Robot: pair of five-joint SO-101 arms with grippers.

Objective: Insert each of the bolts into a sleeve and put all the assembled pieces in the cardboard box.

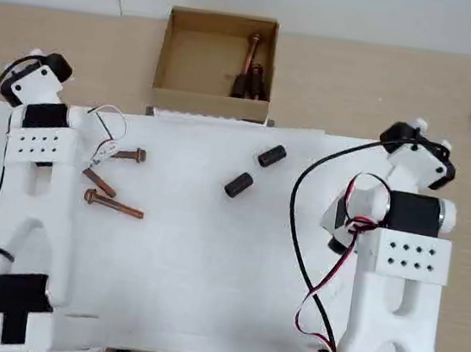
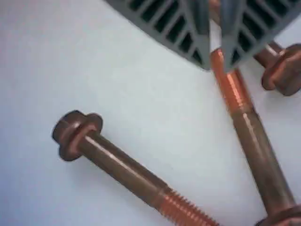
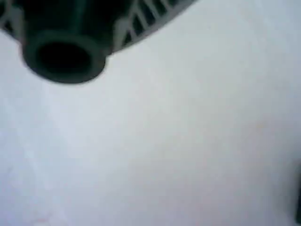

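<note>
Left tool (image 2: pixel 216 62) nearly shut above thread end of copper flanged bolt (image 2: pixel 256 141) on white sheet (image 1: pixel 206 268), head free. Right tool (image 3: pixel 66 21) apparently grips black cylindrical sleeve (image 3: pixel 63 59), bore exposed for insertion. Brown cardboard box (image 1: pixel 175 55) across bench (image 1: pixel 387 83).
</note>
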